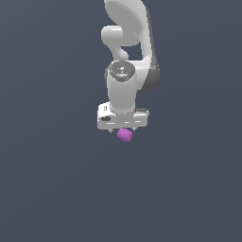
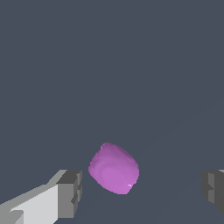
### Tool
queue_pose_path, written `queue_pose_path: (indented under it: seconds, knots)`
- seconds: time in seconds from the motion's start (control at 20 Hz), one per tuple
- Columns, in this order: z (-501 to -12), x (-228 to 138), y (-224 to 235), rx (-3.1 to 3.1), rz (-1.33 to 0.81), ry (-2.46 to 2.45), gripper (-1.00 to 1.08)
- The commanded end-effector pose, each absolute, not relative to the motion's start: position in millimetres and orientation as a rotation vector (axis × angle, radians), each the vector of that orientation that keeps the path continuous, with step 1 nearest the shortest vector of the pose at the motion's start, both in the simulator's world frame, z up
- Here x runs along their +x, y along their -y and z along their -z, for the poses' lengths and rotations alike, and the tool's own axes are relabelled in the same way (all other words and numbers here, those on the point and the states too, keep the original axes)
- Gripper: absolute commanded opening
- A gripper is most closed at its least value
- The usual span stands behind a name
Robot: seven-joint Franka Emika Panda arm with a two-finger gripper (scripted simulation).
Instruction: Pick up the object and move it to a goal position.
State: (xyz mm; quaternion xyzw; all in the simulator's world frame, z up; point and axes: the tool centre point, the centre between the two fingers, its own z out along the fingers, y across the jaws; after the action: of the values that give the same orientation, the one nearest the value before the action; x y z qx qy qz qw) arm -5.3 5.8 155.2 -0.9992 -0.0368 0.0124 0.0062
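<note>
Seemingly small and light, the block [image 2: 114,168] is a stubby purple lump with rounded edges and a plain matte skin, and it lies on the bare grey floor [image 1: 52,189] just under the gripper [image 1: 123,128] in the exterior view. Going from the wrist view's left side across: one grey fingertip [image 2: 69,193] stands close beside the block without touching it, the block sits nearer that fingertip than the middle of the gap, and the other fingertip [image 2: 213,190] is well apart from it at the far edge. So the gripper is spread wide and holds nothing. I judge the block stiff rather than soft, since its outline shows no give, and its matte finish should offer fair friction. The risk lies in its shape: the curved sides and rounded corners could let it roll or squirt out under a squeeze. It also rests tilted, so its flat ends do not squarely face the fingertips. The best hold is probably across the middle of its body, with the gripper shifted to centre the block first. No goal marker is visible.
</note>
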Motion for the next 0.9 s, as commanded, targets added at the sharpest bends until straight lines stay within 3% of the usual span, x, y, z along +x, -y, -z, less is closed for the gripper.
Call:
queue_pose_path:
  seconds: [0.0,0.85]
  knots:
    - [-155.2,-5.3,-5.8,-3.127,-0.039,0.115,1.0]
    - [-161.7,3.0,-0.5,-3.126,0.003,0.185,1.0]
